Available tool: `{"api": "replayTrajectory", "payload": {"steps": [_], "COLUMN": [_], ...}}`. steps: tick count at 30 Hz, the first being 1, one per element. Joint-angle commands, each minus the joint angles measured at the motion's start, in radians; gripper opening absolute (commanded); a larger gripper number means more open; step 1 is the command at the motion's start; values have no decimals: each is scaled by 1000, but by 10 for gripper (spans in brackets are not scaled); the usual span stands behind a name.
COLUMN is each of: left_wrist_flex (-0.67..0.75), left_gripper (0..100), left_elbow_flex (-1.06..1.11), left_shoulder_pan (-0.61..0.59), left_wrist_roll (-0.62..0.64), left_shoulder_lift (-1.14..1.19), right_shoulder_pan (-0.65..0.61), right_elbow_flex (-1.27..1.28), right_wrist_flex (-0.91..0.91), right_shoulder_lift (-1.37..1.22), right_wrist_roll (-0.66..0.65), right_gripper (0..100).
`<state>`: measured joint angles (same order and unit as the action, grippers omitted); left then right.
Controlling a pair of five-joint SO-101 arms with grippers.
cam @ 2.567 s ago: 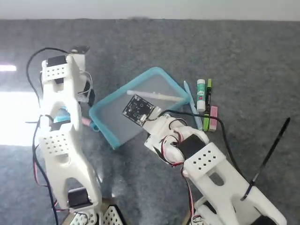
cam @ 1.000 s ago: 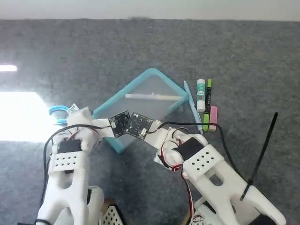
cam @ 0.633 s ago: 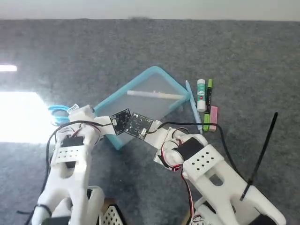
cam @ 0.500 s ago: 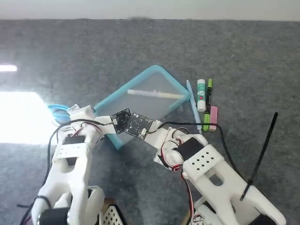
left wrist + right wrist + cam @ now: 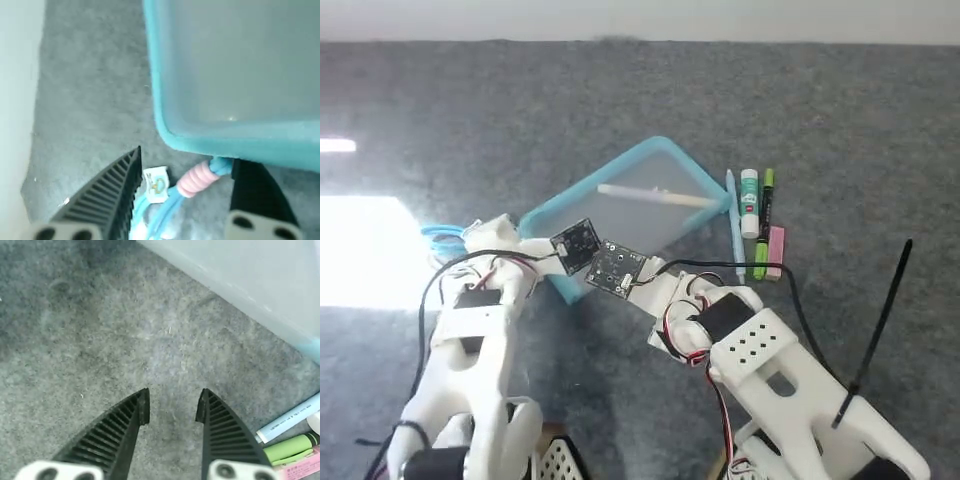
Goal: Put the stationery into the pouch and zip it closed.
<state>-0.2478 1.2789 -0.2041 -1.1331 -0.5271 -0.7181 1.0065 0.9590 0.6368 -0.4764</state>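
Left gripper (image 5: 190,159): jaws wide apart, straddling pink zipper pull (image 5: 192,181) at teal pouch (image 5: 595,180) corner, not clamped on it. Right gripper (image 5: 173,395): partly open, empty, over grey mat (image 5: 125,330). Stationery (image 5: 757,220) just beside pouch.

Grey felt tabletop (image 5: 520,110); pale wall strip (image 5: 640,18) along far edge; bright glare (image 5: 360,250) at left.

Tight around the pouch, bare table beyond
The pouch (image 5: 640,200) lies mid-table; the left gripper (image 5: 189,159) and right gripper (image 5: 173,395) crowd its near-left corner, and the pen (image 5: 734,225), glue stick (image 5: 749,205), highlighter (image 5: 763,225) and eraser (image 5: 776,252) line its right side. Bare table (image 5: 840,100) runs along the far edge
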Motion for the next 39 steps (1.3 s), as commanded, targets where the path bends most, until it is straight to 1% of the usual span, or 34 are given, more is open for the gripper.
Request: {"api": "replayTrajectory", "payload": {"steps": [1,6,10,15,22,25,28,30,33,37,39], "left_wrist_flex": [9,12,29,172,284,296,288,242,170,150,144], "left_gripper": [276,266,231,198,92,57,26,14,38,161,192], "left_elbow_flex": [-5,31,21,22,18,12,10,2,-4,-7,-4], "left_shoulder_pan": [35,97,160,190,245,236,204,184,189,190,184], "left_wrist_roll": [77,84,176,272,285,287,288,290,301,362,362], "left_shoulder_lift": [-89,-68,-25,26,153,173,135,86,8,-52,-55], "right_shoulder_pan": [-1,-1,-1,-1,-1,-1,-1,-1,-1,-1,-1], "right_elbow_flex": [-58,-58,-58,-58,-58,-58,-58,-58,-58,-58,-58], "right_wrist_flex": [7,7,7,7,7,8,10,8,7,7,7], "right_shoulder_lift": [10,10,10,10,10,10,12,12,12,12,12], "right_wrist_roll": [-8,-8,-6,-6,-6,-6,-6,-6,-6,-5,-5], "right_gripper": [173,173,173,173,173,173,173,173,173,173,173]}}
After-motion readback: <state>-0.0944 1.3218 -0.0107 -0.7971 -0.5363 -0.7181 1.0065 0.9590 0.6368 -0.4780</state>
